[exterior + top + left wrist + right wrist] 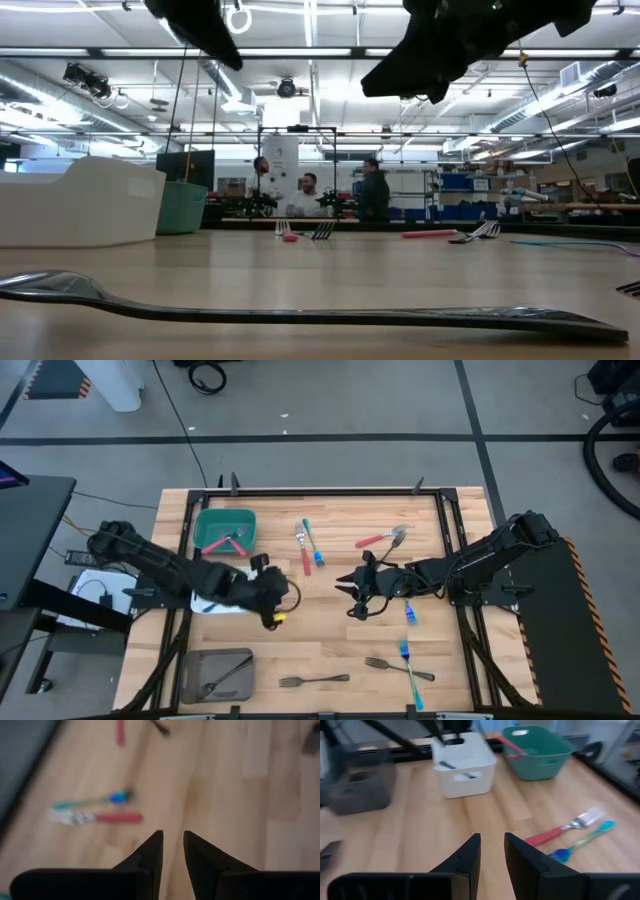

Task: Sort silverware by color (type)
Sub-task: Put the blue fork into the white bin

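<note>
At the lower edge of the high view, a grey bin (216,672) at lower left holds a dark utensil; a grey fork (315,681) and a blue-handled pair (408,665) lie loose on the desk (330,630) at lower centre. At mid-frame the left hand (272,598) and right hand (356,592) hover empty, fingers slightly parted, over bare wood. Beyond, toward the upper frame, lie a red fork with a blue utensil (309,546), a red-handled fork (383,538), and the green bin (224,529) holding red pieces. Judged between picks; next comes a descent onto one handle.
</note>
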Robot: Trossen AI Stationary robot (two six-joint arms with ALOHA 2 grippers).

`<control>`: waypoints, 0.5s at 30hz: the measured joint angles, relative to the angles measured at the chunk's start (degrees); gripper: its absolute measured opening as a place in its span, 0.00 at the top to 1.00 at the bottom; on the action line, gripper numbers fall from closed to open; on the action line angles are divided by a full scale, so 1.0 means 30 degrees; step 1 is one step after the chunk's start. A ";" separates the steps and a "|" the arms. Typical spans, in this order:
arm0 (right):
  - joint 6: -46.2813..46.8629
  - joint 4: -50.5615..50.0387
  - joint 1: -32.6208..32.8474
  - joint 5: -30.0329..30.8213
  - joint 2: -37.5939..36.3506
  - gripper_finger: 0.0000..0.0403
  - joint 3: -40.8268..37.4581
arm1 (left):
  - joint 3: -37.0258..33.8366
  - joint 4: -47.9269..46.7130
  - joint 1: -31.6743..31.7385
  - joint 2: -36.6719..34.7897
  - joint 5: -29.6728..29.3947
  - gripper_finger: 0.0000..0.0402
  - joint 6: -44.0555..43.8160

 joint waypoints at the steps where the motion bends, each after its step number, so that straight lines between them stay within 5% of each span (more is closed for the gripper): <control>1: 0.0059 -0.0011 -0.0004 -0.0503 0.0000 0.75 0.0000 | 0.0000 0.0270 -0.0395 0.0000 -0.1044 0.78 -0.0008; 9: 0.0905 -0.0160 -0.0684 -0.2089 0.0000 0.69 0.0000 | -0.0185 0.1109 -0.2018 0.0227 -0.6252 0.78 -0.0745; 15: 0.1853 -0.0295 -0.1713 -0.0105 0.0000 0.68 0.0000 | -0.3407 0.3702 -0.1953 0.0260 -0.6643 0.78 -0.0753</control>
